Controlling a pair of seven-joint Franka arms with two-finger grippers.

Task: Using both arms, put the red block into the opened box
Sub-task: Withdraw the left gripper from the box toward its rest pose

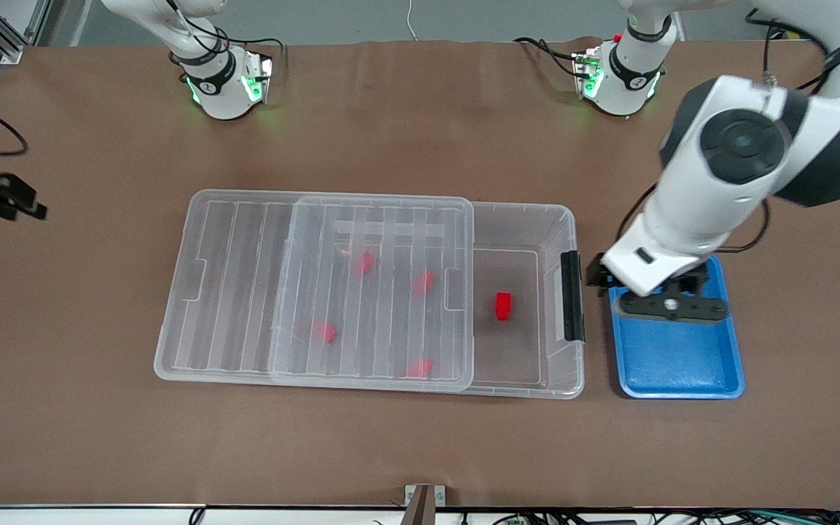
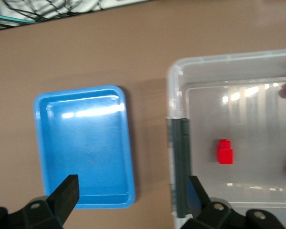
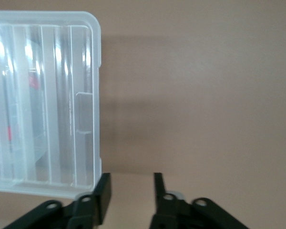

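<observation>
The clear box [image 1: 566, 219] lies mid-table, its ribbed lid [image 1: 245, 292] slid toward the right arm's end. That leaves the end by the black clip handle [image 1: 572, 295] uncovered. One red block [image 1: 502, 305] lies on the uncovered floor and shows as red block [image 2: 224, 151] in the left wrist view. Several more red blocks [image 1: 365, 262] show through the lid. My left gripper [image 1: 671, 310] hangs open and empty over the blue tray. Its gripper [image 2: 132, 195] spans the tray's edge and the clip handle [image 2: 178, 167]. My right gripper [image 1: 4, 198] hovers off the lid's end. That gripper [image 3: 131, 191] holds nothing, its fingers apart.
An empty blue tray [image 1: 682, 364] sits beside the box's handle end, toward the left arm's end of the table. It shows again as tray [image 2: 86, 143]. The lid's corner [image 3: 47, 95] is beside the right gripper. Brown tabletop surrounds everything.
</observation>
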